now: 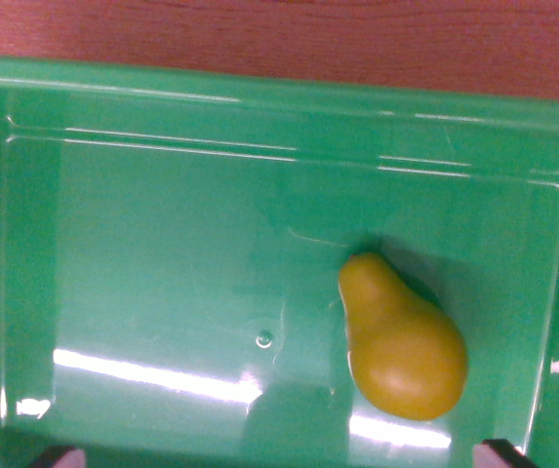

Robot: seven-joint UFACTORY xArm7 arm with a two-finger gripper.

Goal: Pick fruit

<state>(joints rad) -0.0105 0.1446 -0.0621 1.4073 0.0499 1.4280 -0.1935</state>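
Fruit: a yellow-green, smooth pear [402, 344] lay on its side on the floor of the bin, toward the wrist view's right, narrow end pointing up-left.
Bin: a glossy green plastic bin [162, 244] held only the pear.
Counter: a reddish wood-grain counter [279, 39] showed beyond the far rim.
Jaws: my jaws stood released, their dark tips at the bottom edge, well apart, holding nothing.

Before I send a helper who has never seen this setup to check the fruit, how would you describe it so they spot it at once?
Look for the green plastic bin sitting on the reddish wooden table. Inside it, toward the wrist view's lower right, lies a yellow pear on its side, narrow end pointing to the upper left. It is the only thing in the bin, dull yellow against glossy green.
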